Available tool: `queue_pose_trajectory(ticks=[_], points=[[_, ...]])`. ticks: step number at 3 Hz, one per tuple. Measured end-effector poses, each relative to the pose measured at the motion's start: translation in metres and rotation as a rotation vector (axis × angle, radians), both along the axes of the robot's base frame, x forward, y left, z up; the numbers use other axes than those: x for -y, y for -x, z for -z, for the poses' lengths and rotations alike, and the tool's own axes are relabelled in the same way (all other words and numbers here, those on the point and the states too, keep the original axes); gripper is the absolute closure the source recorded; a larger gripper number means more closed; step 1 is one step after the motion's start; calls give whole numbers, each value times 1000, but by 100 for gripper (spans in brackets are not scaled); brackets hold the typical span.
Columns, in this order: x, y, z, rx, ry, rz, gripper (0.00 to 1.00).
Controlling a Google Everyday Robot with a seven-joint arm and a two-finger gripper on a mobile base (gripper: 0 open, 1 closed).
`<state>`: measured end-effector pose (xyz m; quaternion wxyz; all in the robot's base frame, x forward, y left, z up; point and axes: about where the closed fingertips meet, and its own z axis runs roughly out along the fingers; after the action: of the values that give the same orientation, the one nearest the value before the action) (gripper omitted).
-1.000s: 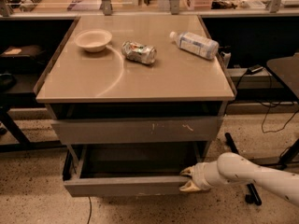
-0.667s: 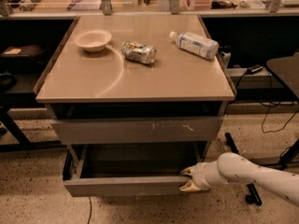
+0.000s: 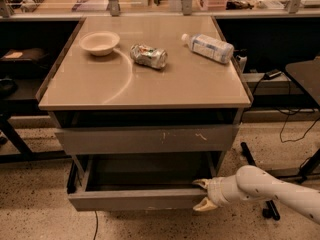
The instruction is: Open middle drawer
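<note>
The middle drawer (image 3: pixel 135 199) is the low, wide grey front with a pale scuff on its lower edge. It stands pulled well out of the cabinet, and its dark inside (image 3: pixel 145 171) shows. My gripper (image 3: pixel 202 194) comes in from the lower right at the right end of that front. One pale finger (image 3: pixel 201 183) lies over the front's top edge and the other finger (image 3: pixel 205 205) lies below it, so the gripper is closed on the front. Above it sits the taller grey front with white scratch marks (image 3: pixel 145 139), which is pushed in.
On the cabinet top (image 3: pixel 145 84) lie a white bowl (image 3: pixel 99 42), a crushed can (image 3: pixel 148 56) and a plastic bottle on its side (image 3: pixel 208 47). Black chair legs and cables (image 3: pixel 270 204) stand on the speckled floor at the right. A dark desk frame (image 3: pixel 12 134) is at the left.
</note>
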<state>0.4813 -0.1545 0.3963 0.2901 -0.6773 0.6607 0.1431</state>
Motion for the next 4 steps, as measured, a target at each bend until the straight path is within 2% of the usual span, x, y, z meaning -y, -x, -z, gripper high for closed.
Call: queue_pose_trajectory(ticks=[1,2,3,4], points=[[0,1,-2,-2,-2,-1,14],[12,30,5,-13,-22,8,38],[11,28,0,-13,-22,8,61],[19,50,3,-16,-30,17,85]])
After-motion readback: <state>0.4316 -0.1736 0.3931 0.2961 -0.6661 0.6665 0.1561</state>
